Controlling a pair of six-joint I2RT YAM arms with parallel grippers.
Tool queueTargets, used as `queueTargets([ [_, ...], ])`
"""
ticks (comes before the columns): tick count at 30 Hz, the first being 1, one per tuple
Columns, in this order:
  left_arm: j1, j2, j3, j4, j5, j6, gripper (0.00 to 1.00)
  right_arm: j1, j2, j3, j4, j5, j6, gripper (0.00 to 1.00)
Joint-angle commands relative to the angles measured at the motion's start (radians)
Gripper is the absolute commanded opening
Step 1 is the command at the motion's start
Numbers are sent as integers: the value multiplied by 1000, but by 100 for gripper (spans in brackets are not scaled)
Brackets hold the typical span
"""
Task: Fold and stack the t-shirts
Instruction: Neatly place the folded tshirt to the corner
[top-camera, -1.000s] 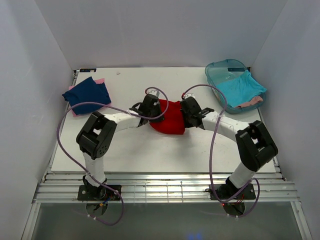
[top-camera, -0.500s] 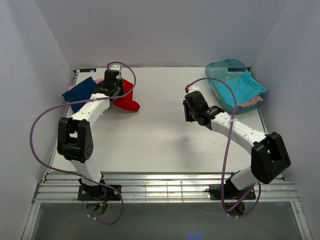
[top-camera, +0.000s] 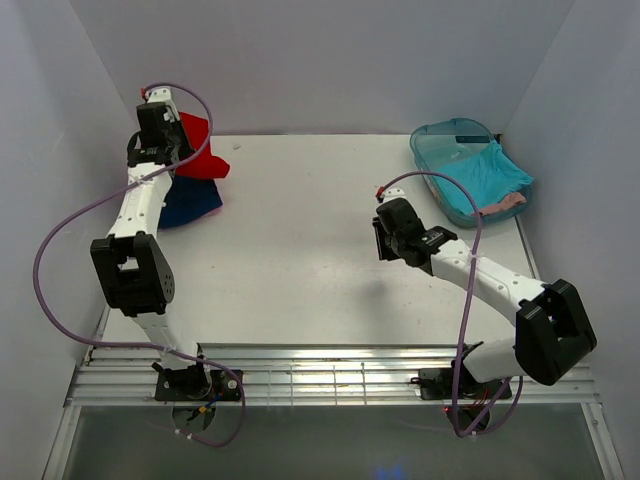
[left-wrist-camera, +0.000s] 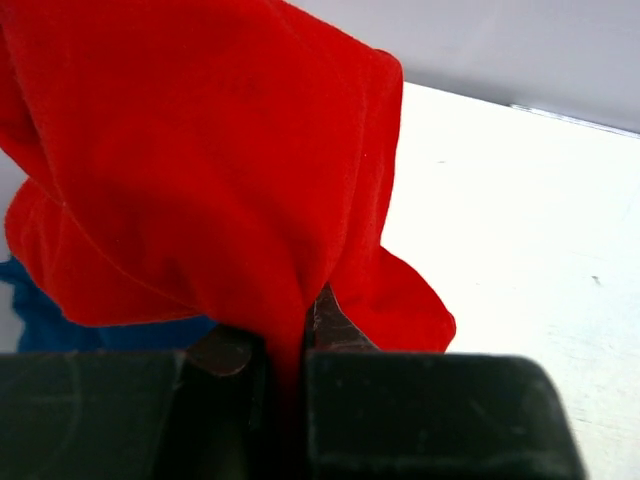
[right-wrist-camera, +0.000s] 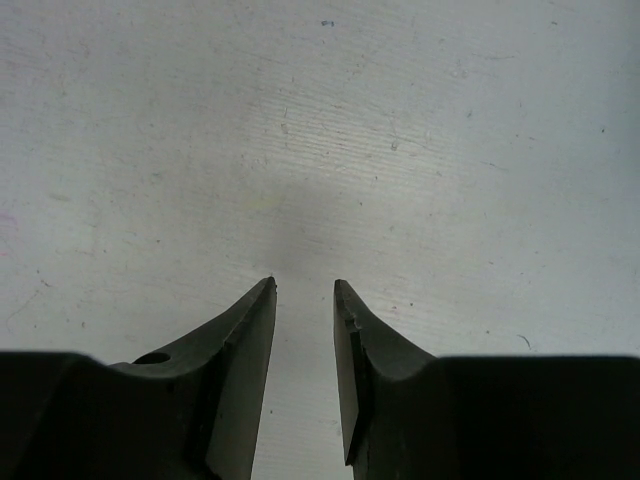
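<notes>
My left gripper (top-camera: 168, 148) is shut on the bright red t-shirt (top-camera: 200, 150), held bunched and lifted at the far left back corner. In the left wrist view the red t-shirt (left-wrist-camera: 200, 150) hangs from between the jaws of the left gripper (left-wrist-camera: 290, 330). Under it lies the folded navy blue t-shirt (top-camera: 195, 200), a blue edge of which (left-wrist-camera: 40, 320) shows past the red cloth. My right gripper (top-camera: 384, 238) is open and holds nothing, hovering over bare table right of centre; its fingertips (right-wrist-camera: 262, 292) stand apart above the white surface.
A translucent teal tub (top-camera: 440, 140) stands at the back right, holding a turquoise t-shirt (top-camera: 480, 175) and a pink one (top-camera: 500, 203). White walls close in the table on the left, back and right. Purple cables loop off both arms.
The left arm has swung the red t-shirt from the table's middle to the far left, above the navy one. The right gripper has left the shirt and drawn back to the right.
</notes>
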Motion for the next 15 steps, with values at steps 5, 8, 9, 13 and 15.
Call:
queueTargets([
  [5,117,-53,-119,52,128,-16,0,9,-47,4,1,-6,12,36],
  [8,165,-47,-202,81,155,-29,0,14,-51,12,1,-13,12,36],
  [9,179,-47,-243,101,154,-29,0,17,-54,15,-2,-13,12,36],
  [13,208,-39,-293,131,102,-21,0,20,-66,15,-13,-6,12,36],
  [15,231,-27,-291,144,88,-21,0,21,-79,9,-19,-2,12,36],
])
